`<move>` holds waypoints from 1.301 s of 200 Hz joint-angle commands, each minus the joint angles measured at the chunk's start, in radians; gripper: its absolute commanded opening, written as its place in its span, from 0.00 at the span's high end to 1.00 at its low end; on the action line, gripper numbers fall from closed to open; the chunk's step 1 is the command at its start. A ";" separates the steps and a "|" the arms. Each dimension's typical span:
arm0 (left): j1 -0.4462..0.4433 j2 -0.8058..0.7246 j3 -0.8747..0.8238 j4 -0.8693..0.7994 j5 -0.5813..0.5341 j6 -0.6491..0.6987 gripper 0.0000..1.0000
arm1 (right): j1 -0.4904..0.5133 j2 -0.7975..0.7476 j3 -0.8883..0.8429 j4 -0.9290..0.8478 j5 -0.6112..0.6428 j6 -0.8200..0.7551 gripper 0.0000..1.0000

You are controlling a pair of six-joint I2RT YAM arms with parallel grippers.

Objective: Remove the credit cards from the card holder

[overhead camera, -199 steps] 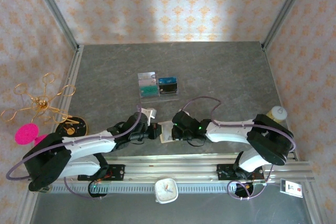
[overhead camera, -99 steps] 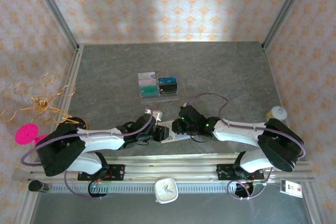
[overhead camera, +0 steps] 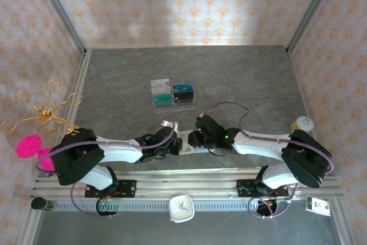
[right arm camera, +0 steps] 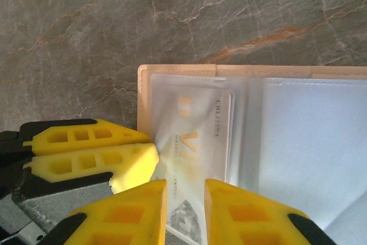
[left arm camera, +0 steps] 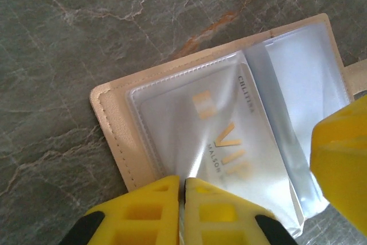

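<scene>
The beige card holder (left arm camera: 112, 124) lies open on the table, its clear sleeves facing up. A pale credit card (left arm camera: 229, 136) with gold VIP lettering sits inside the left sleeve. My left gripper (left arm camera: 183, 183) is shut, pinching the puckered edge of that sleeve. My right gripper (right arm camera: 186, 190) hovers over the card's near end (right arm camera: 198, 124) with a narrow gap between its fingers, holding nothing. In the top view both grippers, left (overhead camera: 174, 145) and right (overhead camera: 193, 140), meet at the card holder (overhead camera: 184, 144) near the front edge. More credit cards (overhead camera: 162, 100) lie in the clear tray.
A clear acrylic tray (overhead camera: 172, 106) sits at mid-table behind the arms. A gold wire stand (overhead camera: 43, 113) and a pink disc (overhead camera: 28, 146) are at the left, a pale bottle (overhead camera: 303, 123) at the right, a white clock (overhead camera: 182, 207) on the front rail.
My left gripper opened, came down and shut on the sleeve edge. The right gripper shifted slightly and its fingers parted a little over the card.
</scene>
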 commanded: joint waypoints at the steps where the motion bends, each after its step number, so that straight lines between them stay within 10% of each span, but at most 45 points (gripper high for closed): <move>1: -0.001 0.031 -0.041 -0.079 -0.020 0.007 0.92 | -0.017 -0.003 -0.037 0.060 -0.061 0.006 0.77; 104: -0.001 0.009 -0.047 -0.068 0.000 0.000 0.90 | -0.030 0.102 -0.075 0.077 -0.041 0.029 0.77; 194: -0.001 -0.201 -0.011 -0.189 -0.032 0.010 0.67 | -0.001 -0.007 -0.031 -0.087 0.131 0.050 0.71; 260: -0.003 -0.039 0.124 -0.047 0.067 0.030 0.67 | -0.069 -0.052 0.012 -0.131 0.093 -0.072 0.75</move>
